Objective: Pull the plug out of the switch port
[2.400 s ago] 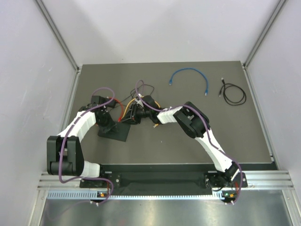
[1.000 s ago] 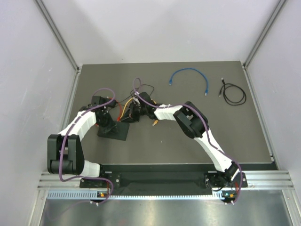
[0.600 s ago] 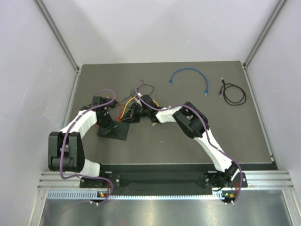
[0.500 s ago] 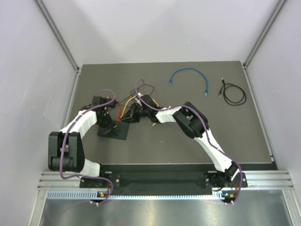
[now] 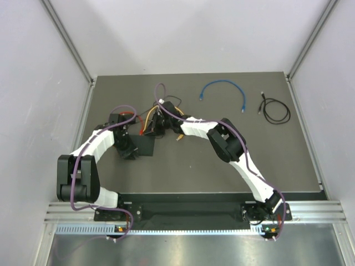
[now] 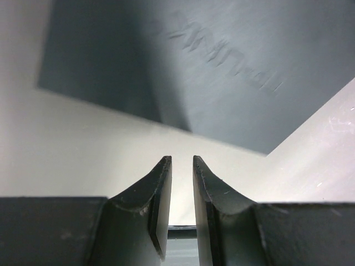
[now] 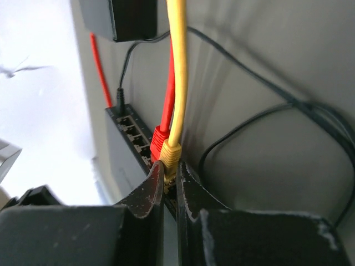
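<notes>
Unreadable embossed lettering (image 6: pixel 227 61) on flat matte-black switch slab (image 6: pixel 111 55); left gripper (image 6: pixel 182 162) barely parted, empty; right gripper (image 7: pixel 170 166) clamped on yellow plug (image 7: pixel 172 153).

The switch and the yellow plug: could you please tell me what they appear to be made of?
The switch looks like matte black plastic or painted metal: dull, even sheen, faint lettering. The yellow plug seems a moulded rubbery boot: smooth, rounded edges, slightly glossy.
</notes>
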